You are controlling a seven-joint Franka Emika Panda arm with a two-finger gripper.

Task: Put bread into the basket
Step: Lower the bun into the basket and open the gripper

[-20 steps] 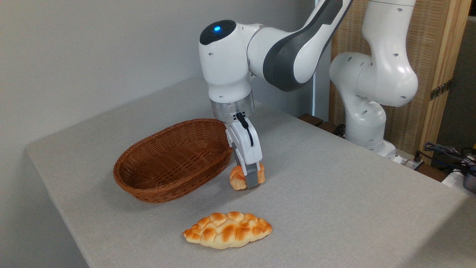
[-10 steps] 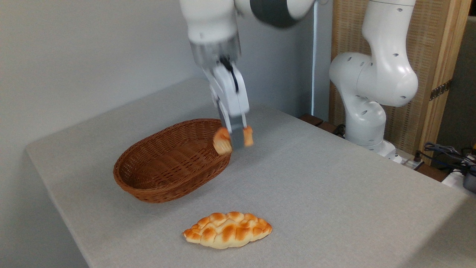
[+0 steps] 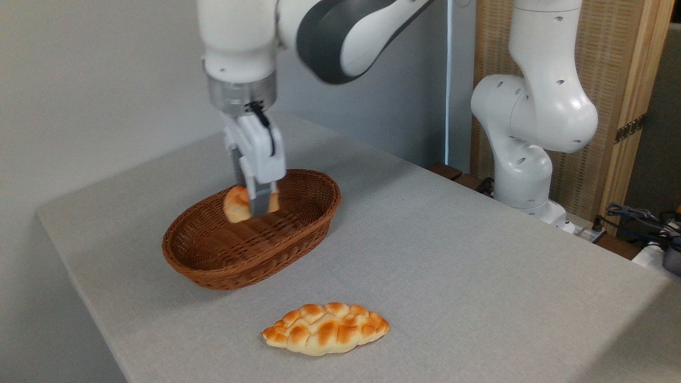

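The bread (image 3: 236, 204), a small round orange-golden bun, hangs in the air over the basket (image 3: 298, 242). My gripper (image 3: 257, 205) is shut on it, the near finger covering its middle. The basket is an oval reddish-brown wicker one, standing left of centre on the grey table, with nothing lying in it. The bun is above the basket's middle, a little higher than the rim.
A longer braided loaf (image 3: 325, 328) lies on the table in front of the basket, near the front edge. The arm's white base (image 3: 524, 175) stands at the back right. Cables (image 3: 644, 218) lie at the far right beyond the table's edge.
The gripper lifted the bun off the table right of the basket, then carried it up and left, over the rim to above the basket's middle.
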